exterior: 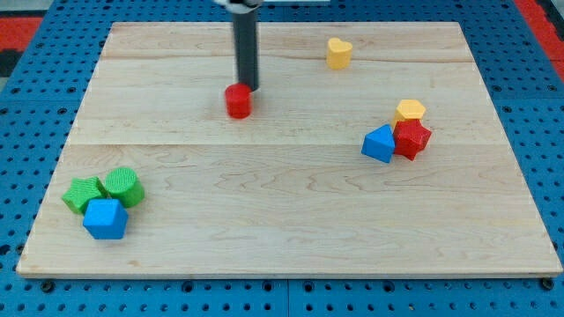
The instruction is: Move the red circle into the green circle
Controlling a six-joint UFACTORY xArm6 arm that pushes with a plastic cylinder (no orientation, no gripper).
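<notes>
1 red circle sits touching my tip, just below-left.

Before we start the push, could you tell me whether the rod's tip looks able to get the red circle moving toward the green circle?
Probably yes. My tip sits just above-right of the red circle, opposite the green circle at lower left, and no block lies between the two.

Eight blocks, one board.
</notes>
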